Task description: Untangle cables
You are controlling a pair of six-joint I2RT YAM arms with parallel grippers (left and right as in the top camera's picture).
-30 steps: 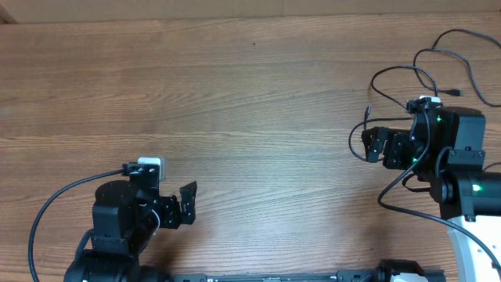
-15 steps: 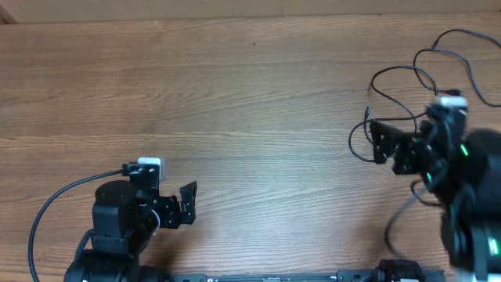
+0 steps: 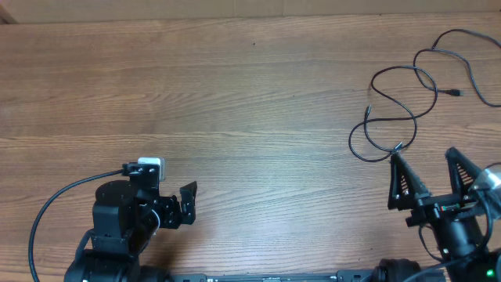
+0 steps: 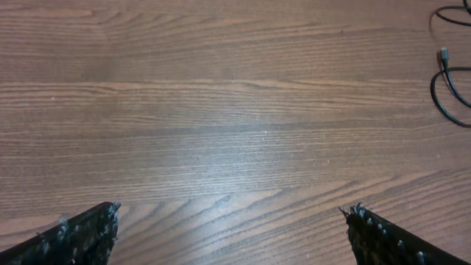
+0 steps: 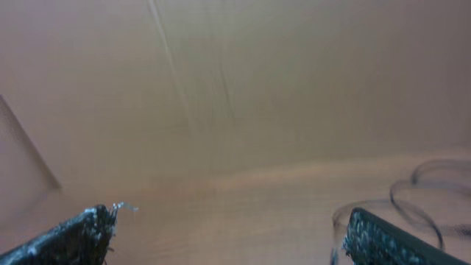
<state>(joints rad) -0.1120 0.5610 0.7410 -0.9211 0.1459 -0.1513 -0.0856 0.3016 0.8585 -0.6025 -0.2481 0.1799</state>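
You have the cables [image 3: 395, 119] lying loose on the wooden counter [image 3: 235, 94] at its far right, as thin black cords in a few overlapping loops. One small plug [image 3: 455, 93] lies off to the right of the loops, and a silver-tipped end [image 3: 399, 146] sits where the lower loops cross. Your right gripper [image 3: 423, 157] is just on the near side of that crossing with its jaws spread wide and nothing between them. From overhead you cannot tell whether one fingertip [image 3: 394, 157] touches the cord. Its wrist view is blurred, showing the jaws [image 5: 232, 212] apart and faint cable loops [image 5: 412, 193] low on the right. Your left gripper [image 3: 186, 205] sits at the near left of the counter, well apart from the cables, with its jaws wide apart and empty. Its wrist view shows bare wood grain between the jaws [image 4: 232, 213] and a bit of the cables [image 4: 433, 92] at the upper right edge. The white block [image 3: 150, 164] on the left arm is too small for you to read any marking on it.
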